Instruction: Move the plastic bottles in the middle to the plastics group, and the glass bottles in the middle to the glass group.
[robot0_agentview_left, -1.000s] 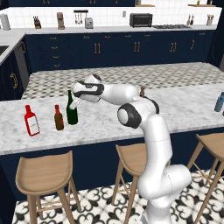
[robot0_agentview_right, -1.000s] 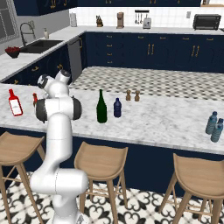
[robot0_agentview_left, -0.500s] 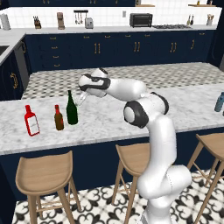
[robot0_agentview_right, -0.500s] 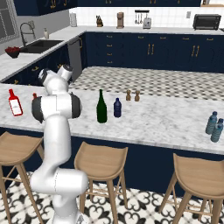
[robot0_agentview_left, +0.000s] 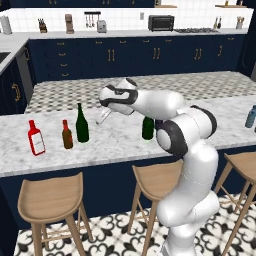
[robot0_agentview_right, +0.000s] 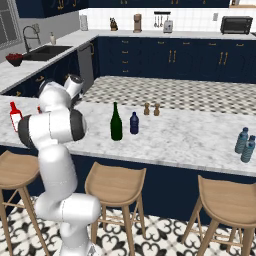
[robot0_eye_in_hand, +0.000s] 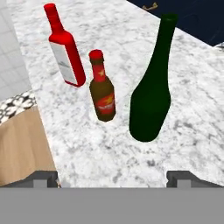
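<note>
One green glass bottle (robot0_agentview_left: 81, 123) (robot0_eye_in_hand: 151, 96) stands upright on the marble counter, just right of the glass group: a brown bottle (robot0_agentview_left: 66, 135) (robot0_eye_in_hand: 102, 89) and a red bottle (robot0_agentview_left: 35, 137) (robot0_eye_in_hand: 65, 52). My gripper (robot0_agentview_left: 103, 117) (robot0_eye_in_hand: 114, 177) hangs open and empty a short way right of that green bottle, clear of it. A second green glass bottle (robot0_agentview_left: 147, 128) (robot0_agentview_right: 116, 122) stands mid-counter, partly behind my arm in the left base view. The navy plastic bottle (robot0_agentview_right: 134, 123) is beside it. Pale blue plastics-group bottles (robot0_agentview_right: 245, 145) (robot0_agentview_left: 251, 116) stand at the far right.
Two small shakers (robot0_agentview_right: 151, 108) stand behind the middle bottles. Wooden stools (robot0_agentview_left: 50, 200) line the counter's near edge. In the hand view a stool seat (robot0_eye_in_hand: 22, 144) lies below the counter edge at the left. Bare marble (robot0_agentview_right: 190, 135) stretches between the middle and the right-hand bottles.
My gripper has drawn back to the right, away from the green bottle, which stays standing next to the brown one. The other bottles have not moved.
</note>
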